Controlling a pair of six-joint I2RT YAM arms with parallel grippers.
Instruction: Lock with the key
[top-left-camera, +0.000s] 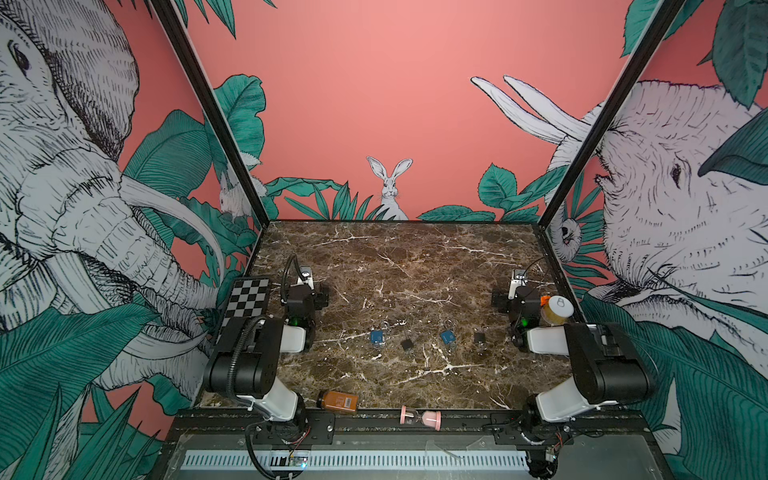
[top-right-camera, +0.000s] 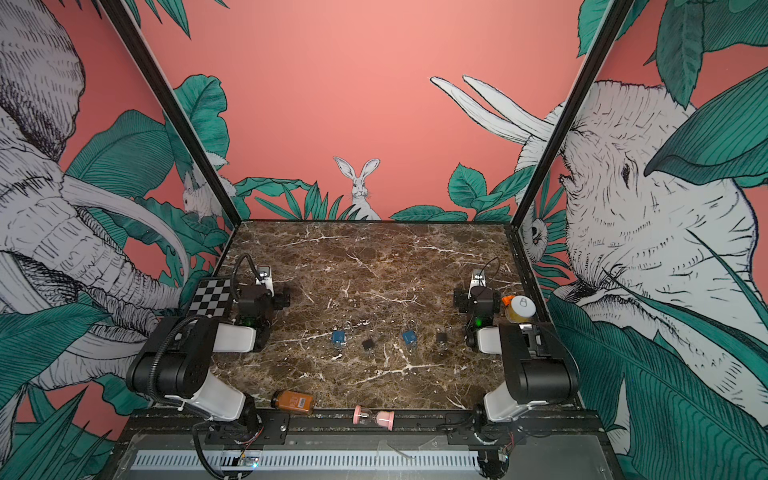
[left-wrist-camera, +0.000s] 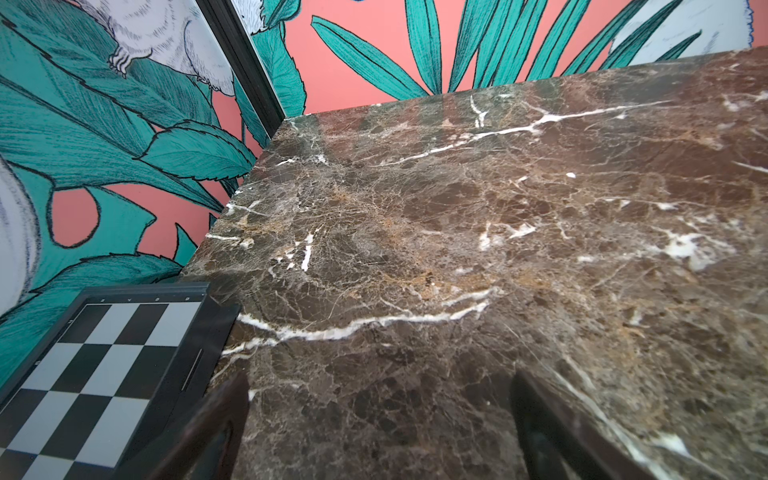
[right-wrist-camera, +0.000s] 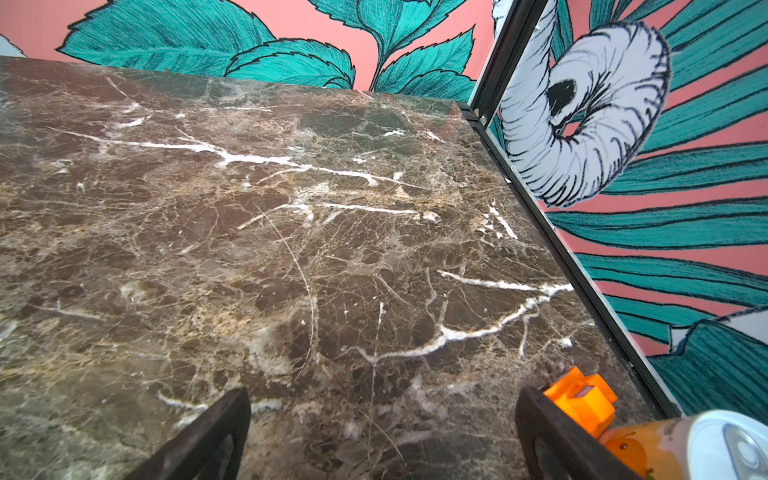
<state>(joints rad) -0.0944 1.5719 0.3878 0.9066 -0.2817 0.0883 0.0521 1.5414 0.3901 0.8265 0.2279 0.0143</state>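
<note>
Brown marble worktop (top-left-camera: 415, 257): blue padlocks (top-left-camera: 377, 337) and black padlocks (top-left-camera: 406, 344) are laid in a row, apart from the left fingers (left-wrist-camera: 532, 403) and right fingers (right-wrist-camera: 534, 415), both spread wide, empty. Something yellowish is kept in a jar (top-left-camera: 559, 311).

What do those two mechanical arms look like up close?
The left arm and right arm have chunky black joints, white shells and a small green light each. A ribbed black hose loops along the left arm. The left pincer and right pincer each have two dark flat fingers.
</note>
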